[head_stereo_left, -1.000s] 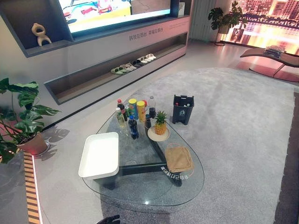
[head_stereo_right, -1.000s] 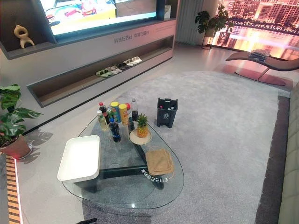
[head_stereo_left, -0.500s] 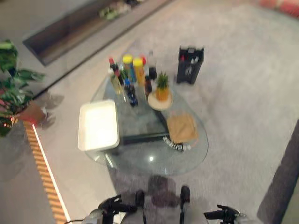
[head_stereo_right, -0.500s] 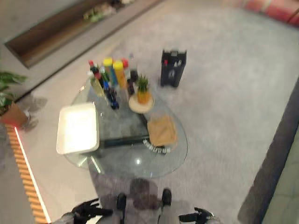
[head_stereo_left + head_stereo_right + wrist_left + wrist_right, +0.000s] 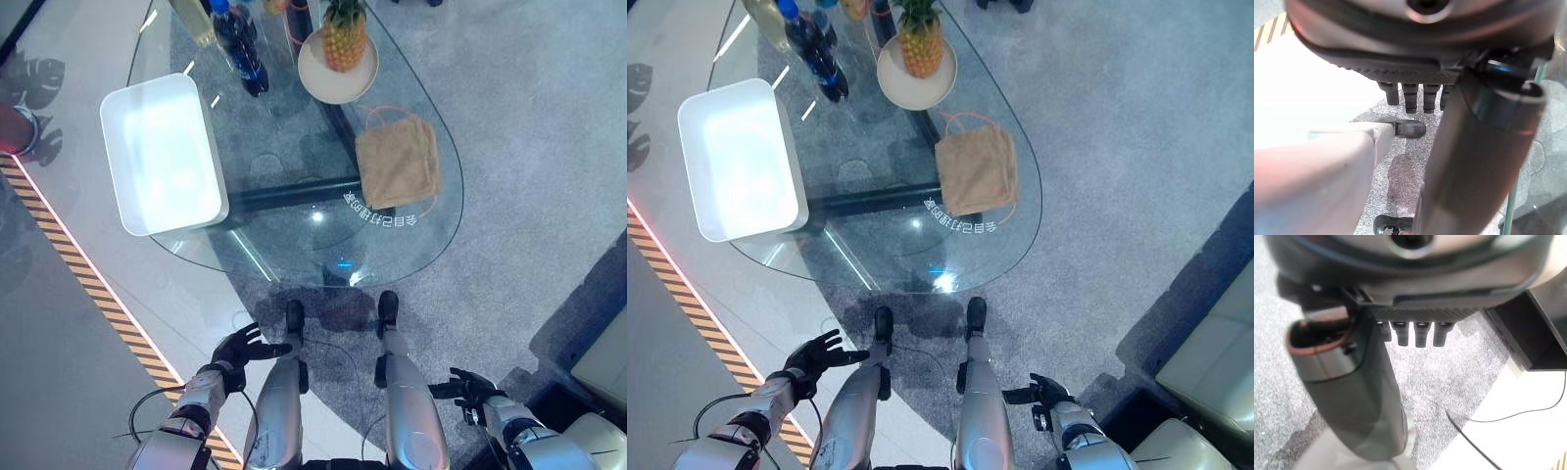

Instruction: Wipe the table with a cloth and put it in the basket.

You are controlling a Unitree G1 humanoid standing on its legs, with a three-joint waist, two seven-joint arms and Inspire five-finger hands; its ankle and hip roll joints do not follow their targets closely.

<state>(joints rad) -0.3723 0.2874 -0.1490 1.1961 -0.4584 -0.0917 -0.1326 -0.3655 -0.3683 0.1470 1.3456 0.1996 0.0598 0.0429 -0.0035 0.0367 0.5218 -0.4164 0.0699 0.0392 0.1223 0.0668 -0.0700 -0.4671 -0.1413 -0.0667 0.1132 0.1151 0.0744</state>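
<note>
A tan cloth [image 5: 397, 164] lies flat on the right end of the glass table [image 5: 294, 250], beside white lettering on the glass. A white rectangular basket [image 5: 162, 152] stands on the table's left part. My left hand [image 5: 243, 348] hangs low at my side, well short of the table's near edge, fingers spread and holding nothing. My right hand [image 5: 468, 387] hangs at the other side, fingers loosely spread, also holding nothing. In each wrist view the fingers [image 5: 1410, 95] [image 5: 1410, 333] point straight down over grey carpet.
A pineapple on a cream plate [image 5: 340, 39] and several bottles [image 5: 235, 44] stand at the table's far end. A yellow-striped strip [image 5: 88, 289] runs along the floor on the left. A cream seat [image 5: 602, 352] and a dark box stand at the right.
The camera has tipped down, so the whole picture shifted and the table now sits at the top. Both hands show low at my sides. Nothing on the table has moved.
</note>
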